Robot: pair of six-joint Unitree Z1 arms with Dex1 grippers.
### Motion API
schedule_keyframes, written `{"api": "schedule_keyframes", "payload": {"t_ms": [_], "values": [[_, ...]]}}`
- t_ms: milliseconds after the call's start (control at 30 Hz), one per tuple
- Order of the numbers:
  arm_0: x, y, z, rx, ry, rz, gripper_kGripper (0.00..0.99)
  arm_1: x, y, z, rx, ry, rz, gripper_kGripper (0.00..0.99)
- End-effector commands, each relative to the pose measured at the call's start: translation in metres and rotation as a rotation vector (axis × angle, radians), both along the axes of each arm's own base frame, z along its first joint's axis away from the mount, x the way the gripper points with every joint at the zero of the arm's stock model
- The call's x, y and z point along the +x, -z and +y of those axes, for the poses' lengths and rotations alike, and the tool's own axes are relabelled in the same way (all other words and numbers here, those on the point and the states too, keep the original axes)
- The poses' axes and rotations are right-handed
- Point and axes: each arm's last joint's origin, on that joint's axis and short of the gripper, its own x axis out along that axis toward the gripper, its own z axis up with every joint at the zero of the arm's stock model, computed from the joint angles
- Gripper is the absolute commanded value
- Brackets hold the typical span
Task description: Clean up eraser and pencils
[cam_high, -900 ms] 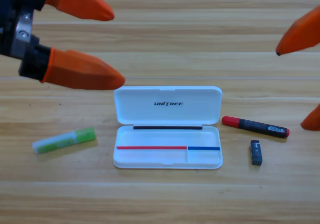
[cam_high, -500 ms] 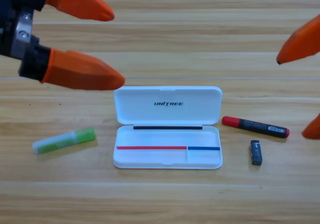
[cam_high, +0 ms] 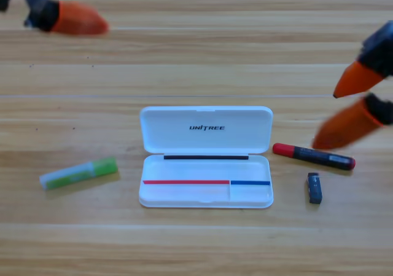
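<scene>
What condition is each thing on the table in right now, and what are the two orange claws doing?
white case: lid open, tray holding none of the loose items.
green pencil: lying flat left of the case.
red-capped marker: lying flat right of the case.
eraser: lying below the marker.
right gripper: open, just above the marker, holding nothing.
left gripper: top left corner, far from everything.

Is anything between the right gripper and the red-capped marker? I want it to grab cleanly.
Nothing visible. The right gripper hovers open just above and right of the marker, bare table between them. The eraser lies apart below the marker.
</scene>
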Motion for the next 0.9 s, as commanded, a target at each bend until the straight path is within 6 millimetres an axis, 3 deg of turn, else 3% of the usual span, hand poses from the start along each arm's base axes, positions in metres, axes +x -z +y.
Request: {"api": "schedule_keyframes", "payload": {"t_ms": [33, 200, 267, 333, 533, 733, 900], "values": [[0.039, 0.043, -0.015, 0.322, -0.159, -0.032, 0.974, 0.07, 0.059, 0.019, -0.184, 0.381, 0.045, 0.982], [0.081, 0.085, -0.001, 0.509, -0.19, 0.063, 0.956, 0.076, 0.087, 0.024, -0.211, 0.436, 0.062, 0.989], [0.091, 0.089, 0.008, 0.501, -0.18, 0.099, 0.95, 0.075, 0.098, 0.021, -0.221, 0.48, 0.091, 0.99], [0.104, 0.095, 0.019, 0.528, -0.174, 0.125, 0.946, 0.075, 0.109, 0.02, -0.22, 0.593, 0.129, 0.99], [0.138, 0.135, 0.042, 0.593, -0.139, 0.271, 0.945, 0.084, 0.137, 0.024, -0.24, 0.822, 0.229, 0.99], [0.139, 0.145, 0.054, 0.593, -0.112, 0.324, 0.934, 0.09, 0.163, 0.031, -0.266, 0.926, 0.306, 0.962], [0.122, 0.147, 0.057, 0.565, -0.064, 0.382, 0.934, 0.094, 0.182, 0.034, -0.298, 0.975, 0.338, 0.923]]}}
